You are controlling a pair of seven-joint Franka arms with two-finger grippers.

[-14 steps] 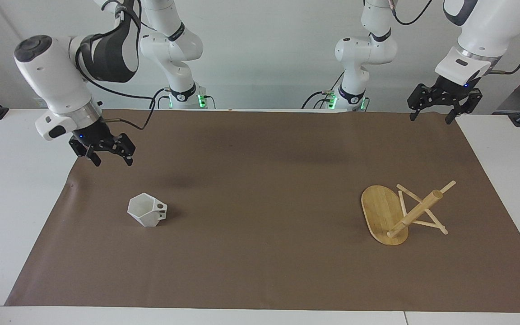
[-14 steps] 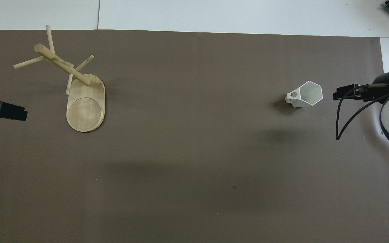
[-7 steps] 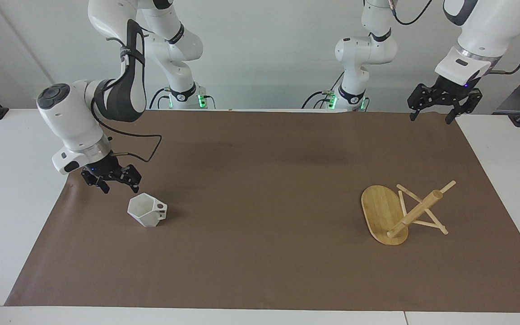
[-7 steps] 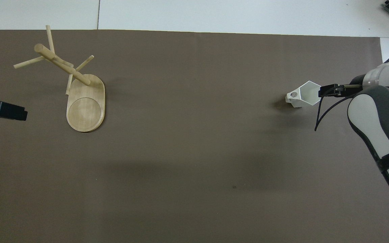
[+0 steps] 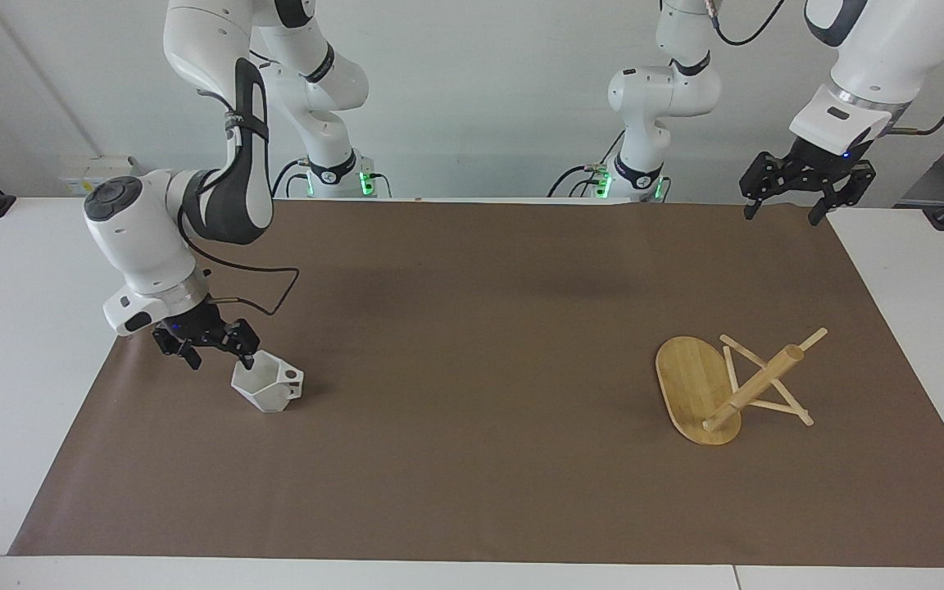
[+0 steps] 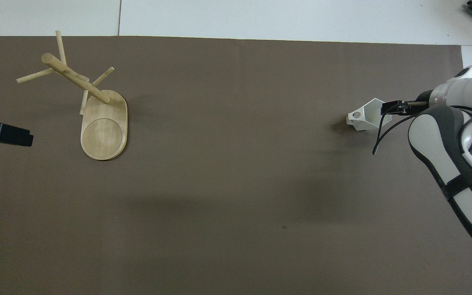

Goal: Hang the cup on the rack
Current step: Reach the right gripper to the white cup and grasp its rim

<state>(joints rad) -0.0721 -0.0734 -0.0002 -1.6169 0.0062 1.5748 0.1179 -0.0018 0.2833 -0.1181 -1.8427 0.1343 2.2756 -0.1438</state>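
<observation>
The brown mat (image 5: 472, 385) covers the table and serves as landmark. The rack (image 5: 726, 385) stands on the mat toward the left arm's end, post leaning. The cup (image 5: 265, 383) sits upright on the mat toward the right arm's end. The right gripper (image 5: 208, 351) is at the cup's rim, jaws apart, 1 finger (image 5: 247, 357) over the opening. The left gripper (image 5: 791, 205) waits over the mat's corner, jaws apart.

A matte white cup (image 5: 267, 387) sits at centre left on a plain brown mat (image 5: 472, 459). The rack (image 5: 726, 385) at centre right is pale bamboo. The table (image 5: 13, 344) is white; both grippers are black.
</observation>
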